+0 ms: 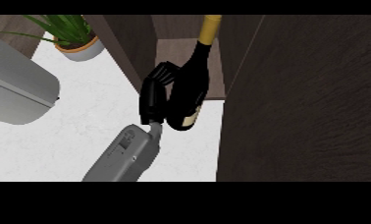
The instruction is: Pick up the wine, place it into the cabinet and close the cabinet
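Black glass wine bottle (190, 86) with a yellow-capped neck, held tilted at the mouth of the open cabinet (181, 53).

Its neck points into the dark wood compartment while its base hangs over the white counter (80, 120). One black hand (153, 95) on a grey forearm has its fingers curled round the bottle's left side; which hand it is I cannot tell. The cabinet door (297, 105) stands open at the right. A potted plant (72, 39) sits at the back left, near a grey appliance (25, 90).

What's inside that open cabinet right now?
The neck and gold top of the wine bottle reach into the cabinet, over its brown shelf; the bottle's base is still outside. The hand curls round the bottle. The bottle and hand hide part of the inside.
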Motion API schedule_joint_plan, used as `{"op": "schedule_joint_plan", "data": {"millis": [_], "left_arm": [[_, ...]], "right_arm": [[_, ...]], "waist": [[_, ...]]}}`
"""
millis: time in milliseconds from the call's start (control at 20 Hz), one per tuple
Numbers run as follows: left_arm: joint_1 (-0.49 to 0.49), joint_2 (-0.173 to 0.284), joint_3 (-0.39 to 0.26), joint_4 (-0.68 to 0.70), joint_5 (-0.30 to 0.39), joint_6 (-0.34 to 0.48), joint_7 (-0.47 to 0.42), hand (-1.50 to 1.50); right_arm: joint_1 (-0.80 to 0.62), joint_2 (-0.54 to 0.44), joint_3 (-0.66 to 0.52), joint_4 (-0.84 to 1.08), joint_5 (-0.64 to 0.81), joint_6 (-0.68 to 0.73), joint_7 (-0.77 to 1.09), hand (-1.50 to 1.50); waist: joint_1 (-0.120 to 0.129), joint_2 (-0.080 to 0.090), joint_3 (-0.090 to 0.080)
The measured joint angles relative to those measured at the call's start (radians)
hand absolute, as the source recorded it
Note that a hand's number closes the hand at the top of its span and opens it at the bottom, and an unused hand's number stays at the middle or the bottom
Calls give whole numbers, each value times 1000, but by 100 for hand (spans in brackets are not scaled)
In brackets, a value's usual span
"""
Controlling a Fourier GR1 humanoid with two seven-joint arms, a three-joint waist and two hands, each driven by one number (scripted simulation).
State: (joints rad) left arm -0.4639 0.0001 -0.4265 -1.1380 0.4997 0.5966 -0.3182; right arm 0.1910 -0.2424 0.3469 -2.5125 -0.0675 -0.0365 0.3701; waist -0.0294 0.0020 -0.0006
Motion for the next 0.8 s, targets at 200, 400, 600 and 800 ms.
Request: {"op": "schedule_joint_plan", "data": {"millis": [200, 400, 600, 800], "left_arm": [[-38, 0, -12, 89, 70, -1, -59, 150], [-69, 0, -24, 169, 155, -14, -136, 150], [-115, 0, 10, 246, 215, -58, -157, 150], [-150, 0, 15, 325, 269, -75, -198, 150]], "right_arm": [[-10, 6, 0, -1, -3, 3, 14, -150], [-13, 5, -24, 0, -9, 23, 16, -150], [-15, 9, -30, -2, -14, 32, 23, -150], [17, 15, -21, -2, -16, 44, 3, -150]], "waist": [[-2, 0, 0], [-6, 1, 0], [-7, 1, 0], [-13, 2, 0]]}}
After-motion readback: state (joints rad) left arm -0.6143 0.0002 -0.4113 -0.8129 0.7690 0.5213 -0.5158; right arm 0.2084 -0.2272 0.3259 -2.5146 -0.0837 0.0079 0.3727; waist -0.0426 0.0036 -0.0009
